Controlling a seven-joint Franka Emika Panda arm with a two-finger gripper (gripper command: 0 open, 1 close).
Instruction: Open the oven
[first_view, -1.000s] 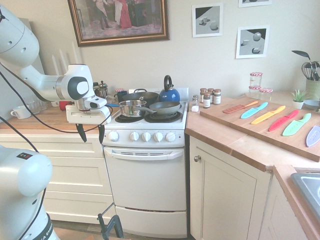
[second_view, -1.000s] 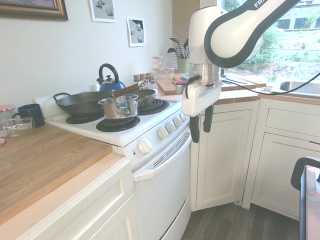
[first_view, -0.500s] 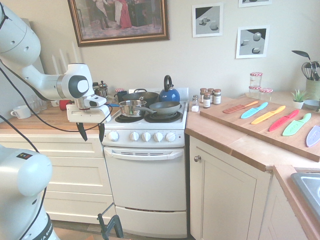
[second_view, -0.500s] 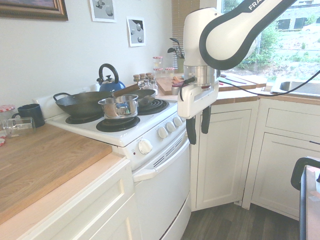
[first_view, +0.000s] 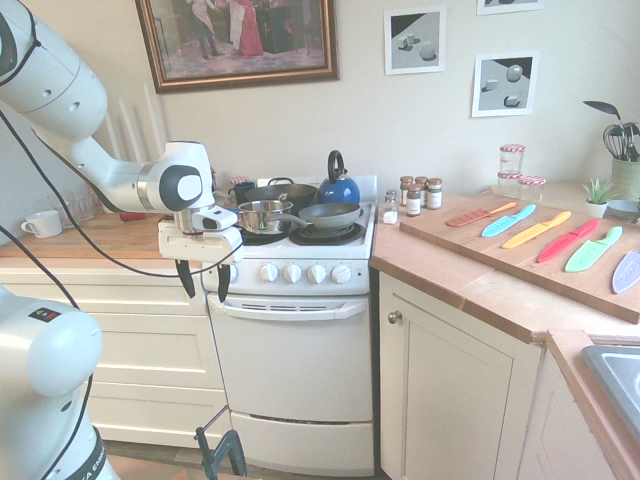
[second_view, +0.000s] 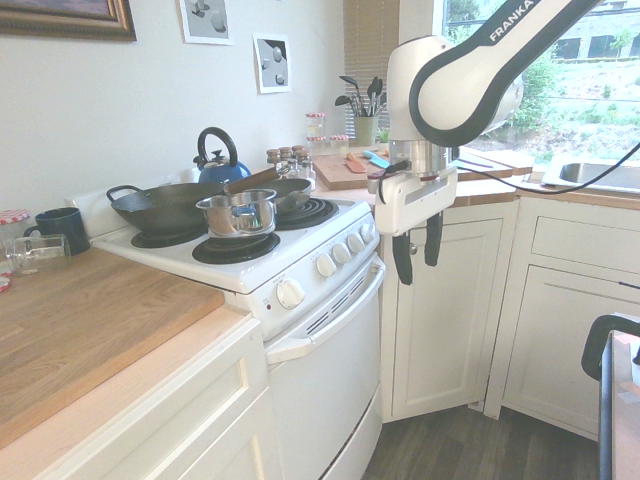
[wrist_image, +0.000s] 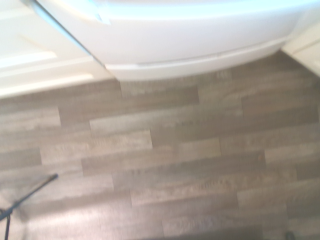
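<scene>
The oven is shut, its handle untouched; your gripper hangs open just in front; gripping and pulling remain.

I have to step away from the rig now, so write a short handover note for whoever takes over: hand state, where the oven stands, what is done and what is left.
Hand: open, empty, pointing straight down in front of the oven's knob panel, near its left end in the first exterior view. It touches nothing.
Oven: between the cream cabinets, door shut, door handle just below the knobs and untouched. Pots, a pan and a kettle sit on the burners.
Done: only the approach.
Left: lower the hand to the handle, grip it, pull the door down and open.
</scene>
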